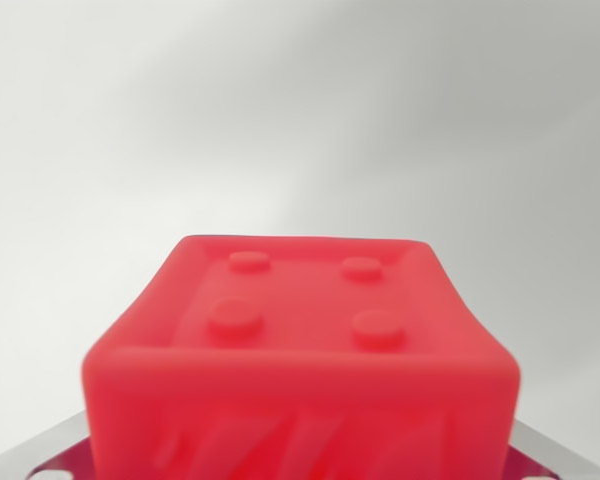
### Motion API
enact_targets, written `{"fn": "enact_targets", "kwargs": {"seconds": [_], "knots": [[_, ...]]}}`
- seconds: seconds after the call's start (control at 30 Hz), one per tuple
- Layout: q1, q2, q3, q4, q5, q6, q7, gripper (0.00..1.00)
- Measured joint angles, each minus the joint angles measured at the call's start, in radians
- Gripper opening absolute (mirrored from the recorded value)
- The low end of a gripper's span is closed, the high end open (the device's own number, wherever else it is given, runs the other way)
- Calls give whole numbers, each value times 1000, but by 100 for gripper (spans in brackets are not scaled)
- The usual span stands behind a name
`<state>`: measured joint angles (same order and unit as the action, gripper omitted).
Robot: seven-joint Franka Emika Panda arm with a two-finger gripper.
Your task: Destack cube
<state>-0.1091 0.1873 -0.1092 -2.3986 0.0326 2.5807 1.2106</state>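
A red cube (300, 340) with a few round studs on its top face fills the lower middle of the wrist view, very close to the camera and slightly blurred. Grey slivers of my fingers (52, 446) show at the bottom corners, pressed against the cube's left and right sides. My gripper (300, 458) is shut on the cube. Whatever lies under the cube is hidden by it, and no second cube shows.
Behind the cube there is only a plain, out-of-focus white-grey surface (300, 110), with soft shading and no other objects or edges to make out.
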Motion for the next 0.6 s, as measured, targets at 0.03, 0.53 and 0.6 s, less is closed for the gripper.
{"fn": "enact_targets", "kwargs": {"seconds": [0.03, 0.53, 0.6], "knots": [[-3, 1, -1, 0, 1, 1, -3, 0], [-48, 17, -9, 0, 9, 16, -53, 0], [-54, 19, -10, 0, 10, 18, -59, 0]]}}
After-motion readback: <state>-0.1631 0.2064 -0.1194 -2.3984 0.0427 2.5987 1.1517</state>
